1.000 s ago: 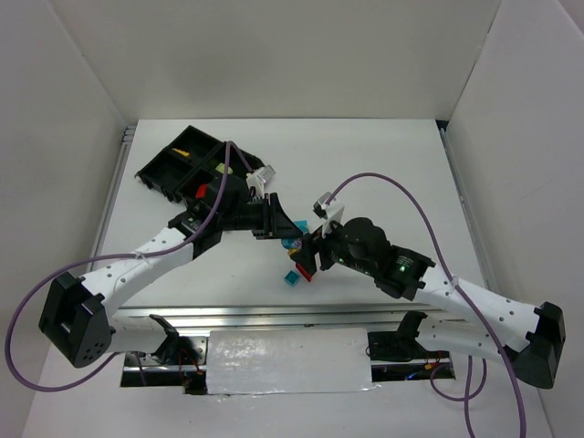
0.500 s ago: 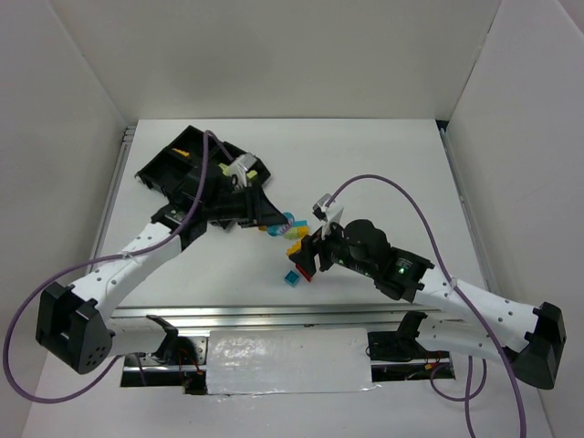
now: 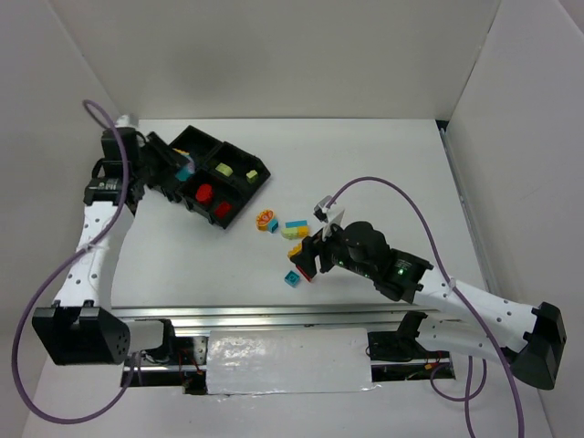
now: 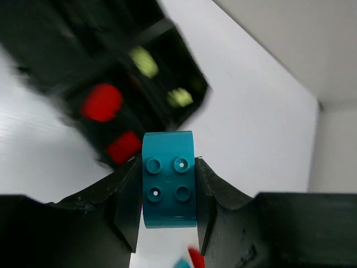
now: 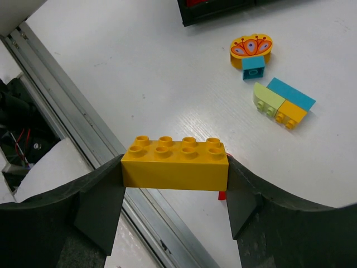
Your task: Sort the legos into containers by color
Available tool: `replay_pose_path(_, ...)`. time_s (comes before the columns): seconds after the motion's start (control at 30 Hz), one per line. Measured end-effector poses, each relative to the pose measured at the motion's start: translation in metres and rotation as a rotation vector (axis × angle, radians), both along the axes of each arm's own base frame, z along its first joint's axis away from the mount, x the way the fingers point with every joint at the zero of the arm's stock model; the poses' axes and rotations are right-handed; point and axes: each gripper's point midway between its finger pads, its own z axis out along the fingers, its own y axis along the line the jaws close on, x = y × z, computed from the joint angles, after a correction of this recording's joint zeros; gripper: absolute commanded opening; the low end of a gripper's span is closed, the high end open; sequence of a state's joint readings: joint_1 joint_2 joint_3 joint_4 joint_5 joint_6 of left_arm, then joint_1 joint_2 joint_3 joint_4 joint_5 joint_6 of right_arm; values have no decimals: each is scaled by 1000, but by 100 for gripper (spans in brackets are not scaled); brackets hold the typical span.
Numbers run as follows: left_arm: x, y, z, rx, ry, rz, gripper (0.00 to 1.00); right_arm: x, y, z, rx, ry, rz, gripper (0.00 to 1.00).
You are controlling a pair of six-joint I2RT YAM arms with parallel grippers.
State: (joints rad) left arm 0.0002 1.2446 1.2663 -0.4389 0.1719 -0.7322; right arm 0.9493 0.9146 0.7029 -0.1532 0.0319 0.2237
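Two tools each pinch a brick; the left tool (image 4: 167, 192) has swung from the pile (image 3: 292, 228) to the tray (image 3: 248, 197), its teal brick (image 4: 168, 178) over the left compartments, likely ready to drop; the right tool (image 5: 174, 167) holds a yellow brick (image 5: 174, 159) above the worktop (image 3: 383, 164).

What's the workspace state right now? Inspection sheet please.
Surface: white table, no damage seen.
Job's things: black tray far left holds red bricks and pale green bricks; loose mid-table: orange patterned brick, teal-green-yellow cluster, small teal block beside a red block.
Clutter: nothing seen.
Jaws: left jaws shut on a teal brick at the tray; right jaws shut on a yellow brick.
Cables: purple cables along both arms.
Surroundings: white walls on three sides; metal rail at near edge.
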Motion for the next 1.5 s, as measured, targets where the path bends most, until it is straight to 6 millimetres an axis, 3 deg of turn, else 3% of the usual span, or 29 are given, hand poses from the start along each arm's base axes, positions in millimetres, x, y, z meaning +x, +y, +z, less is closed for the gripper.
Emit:
replay_pose_path(0.13,27,97,-29,31,111,365,3,2,-1,0,18,17,-30,0)
replay_pose_path(0.23,52,143,-64,42,181,543,6,1,0,2,34,30,-34,0)
replay_pose_path(0.4,99,172,-120,78,283,605,14,-6,-3,4,64,39,-24,0)
replay_pose_path(0.53,120,183,-142,98,290,583,28,-12,-4,-2,69,55,-8,0)
replay_pose_path(0.6,123,188,-143,97,277,574,42,-15,-4,-6,67,67,3,0)
replay_pose_path(0.63,125,191,-141,94,265,571,48,-16,-4,-8,66,72,6,0)
replay_pose_path(0.67,127,195,-139,96,250,565,62,-17,-4,-10,63,78,10,0)
replay_pose_path(0.73,131,199,-133,92,217,550,74,-19,-4,-11,62,85,15,0)
replay_pose_path(0.83,136,201,-127,83,189,529,82,-19,-3,-13,59,90,19,0)
replay_pose_path(1.0,141,194,-121,64,163,494,87,-18,2,-29,22,129,26,0)
replay_pose_path(1.03,142,193,-121,61,160,488,99,-18,3,-32,14,138,24,0)
replay_pose_path(1.23,134,182,-108,45,174,457,100,2,20,-38,-29,189,-38,0)
replay_pose_path(1.3,128,177,-83,47,152,449,99,15,31,-31,-24,198,-71,0)
replay_pose_path(1.37,117,169,-47,50,102,432,99,31,46,-23,-14,204,-111,0)
replay_pose_path(1.5,72,137,46,53,-75,344,100,57,66,-11,9,215,-191,0)
